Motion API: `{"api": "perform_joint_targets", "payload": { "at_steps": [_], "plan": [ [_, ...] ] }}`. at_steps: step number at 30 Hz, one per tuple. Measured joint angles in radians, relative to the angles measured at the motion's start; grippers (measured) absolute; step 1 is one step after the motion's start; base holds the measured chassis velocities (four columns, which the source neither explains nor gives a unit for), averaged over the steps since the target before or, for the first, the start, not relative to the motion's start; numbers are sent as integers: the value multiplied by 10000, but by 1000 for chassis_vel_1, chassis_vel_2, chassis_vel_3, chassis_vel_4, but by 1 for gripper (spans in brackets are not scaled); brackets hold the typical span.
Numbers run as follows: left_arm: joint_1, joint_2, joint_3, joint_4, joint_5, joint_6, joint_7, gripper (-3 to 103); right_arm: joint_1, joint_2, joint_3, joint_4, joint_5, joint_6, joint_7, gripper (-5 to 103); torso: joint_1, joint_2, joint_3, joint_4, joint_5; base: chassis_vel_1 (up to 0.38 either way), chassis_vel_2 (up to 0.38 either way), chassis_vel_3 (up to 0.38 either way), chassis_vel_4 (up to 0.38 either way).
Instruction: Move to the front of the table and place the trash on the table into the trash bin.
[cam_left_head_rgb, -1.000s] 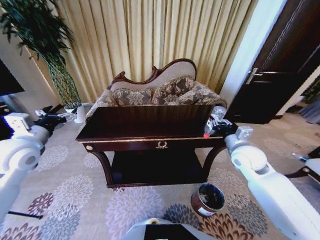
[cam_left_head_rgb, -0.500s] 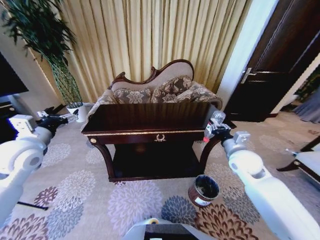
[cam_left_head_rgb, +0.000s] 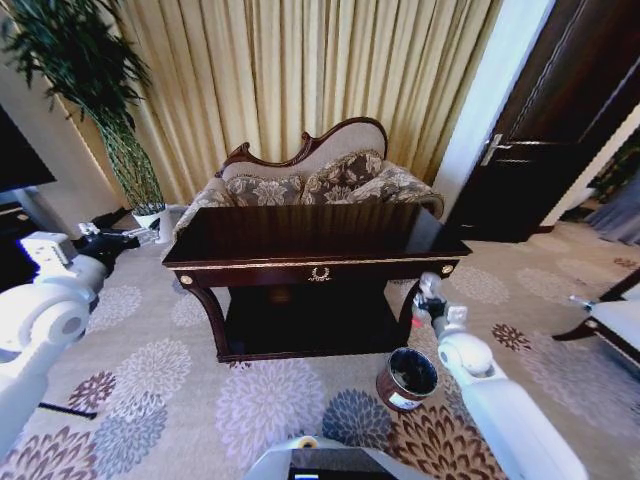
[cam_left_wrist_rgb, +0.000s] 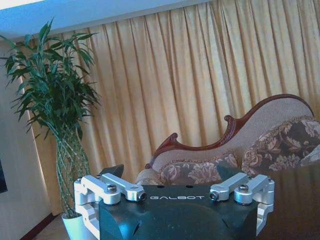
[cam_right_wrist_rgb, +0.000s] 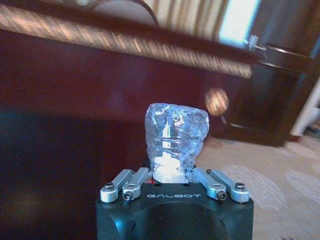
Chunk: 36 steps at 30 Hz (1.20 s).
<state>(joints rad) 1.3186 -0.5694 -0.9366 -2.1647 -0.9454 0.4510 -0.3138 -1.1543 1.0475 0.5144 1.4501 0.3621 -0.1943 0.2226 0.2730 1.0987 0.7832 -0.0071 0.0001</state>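
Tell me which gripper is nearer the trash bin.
The right gripper, shut on the bottle, hangs just above and behind the trash bin. The left gripper is far off, beyond the table's left end.

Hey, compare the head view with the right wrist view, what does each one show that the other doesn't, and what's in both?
Head view alone: the trash bin on the carpet, the sofa behind the table, the plant, and the left gripper held out to the table's left.

Right wrist view alone: the clear bottle's ribbed base close up, held between the fingers.

Both: the right gripper shut on the bottle, low by the table front, and the dark door.
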Motion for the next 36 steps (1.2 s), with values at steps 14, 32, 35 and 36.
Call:
{"api": "perform_joint_targets", "payload": {
  "at_steps": [14, 32, 35, 36],
  "plan": [
    [146, -12, -160, -16, -29, -99, -16, 100, 1310, 779, -353, -3216, -1377, 800, 598, 44, 1, 1, 0, -1, -1, 0, 0, 0, 0],
    [-45, 9, 58, 35, -10, -180, -20, 100, 941, 631, -100, -2631, -1460, 827, 578, 100, 1, 1, 0, 0, -2, 0, 0, 0, 0],
    [-51, 9, 60, 50, -9, -199, -22, 100, 812, 631, -17, -2194, -1346, 848, 594, 100, 1, 1, 0, 0, -1, 0, 0, 0, 0],
    [-51, 9, 59, 53, -11, -203, -28, 100, 694, 630, 32, -1791, -1175, 848, 598, 100, 1, 1, 0, 0, -1, 0, 0, 0, 0]
  ]
}}
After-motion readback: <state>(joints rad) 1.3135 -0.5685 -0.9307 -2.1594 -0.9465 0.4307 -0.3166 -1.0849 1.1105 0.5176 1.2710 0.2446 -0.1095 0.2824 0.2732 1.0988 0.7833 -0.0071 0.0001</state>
